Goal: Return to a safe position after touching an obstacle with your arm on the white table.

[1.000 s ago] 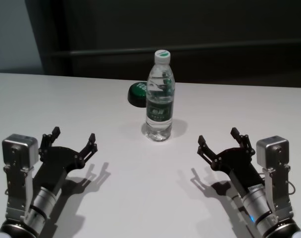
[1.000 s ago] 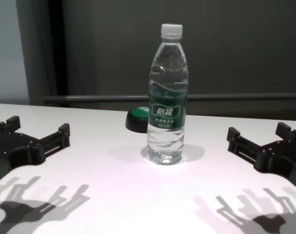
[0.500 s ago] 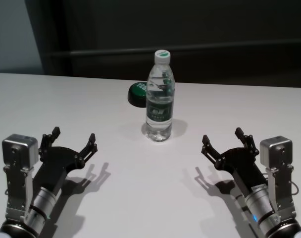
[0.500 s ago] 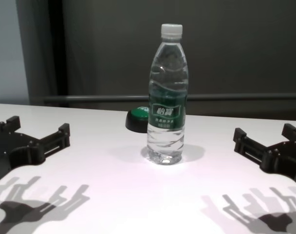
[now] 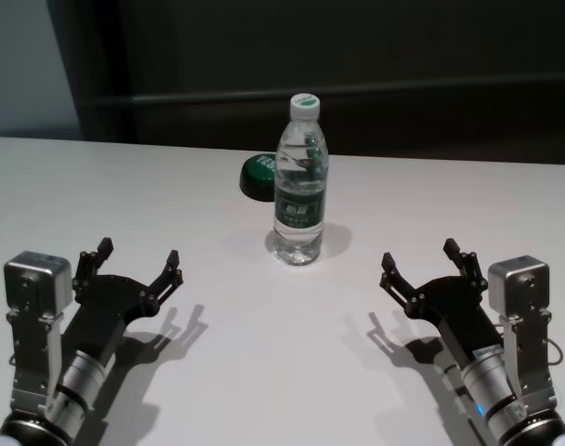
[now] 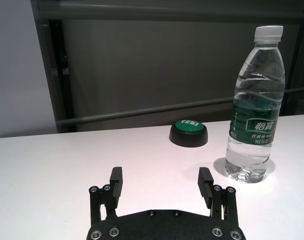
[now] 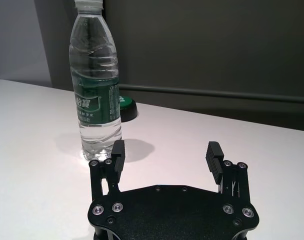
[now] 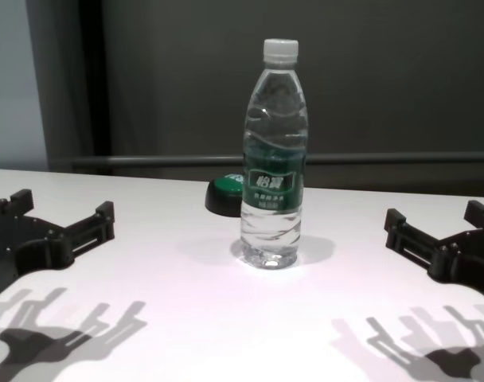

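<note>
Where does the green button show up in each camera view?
Head view: green button, behind the water bottle, to its left.
Left wrist view: button beside the bottle, beyond the left gripper.
Right wrist view: button mostly hidden behind the bottle.
Chest view: button behind the bottle.
Shared landmark: the bottle.

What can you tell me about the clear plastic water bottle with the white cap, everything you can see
The tall clear plastic water bottle stands upright on the white table, about midway between the two arms. It has a white screw cap, closed, a ribbed transparent body filled with water nearly to the neck, and a dark green label with white print around its middle. A low black-and-green dome button sits just behind it. Neither open gripper touches it; only the table does.
</note>
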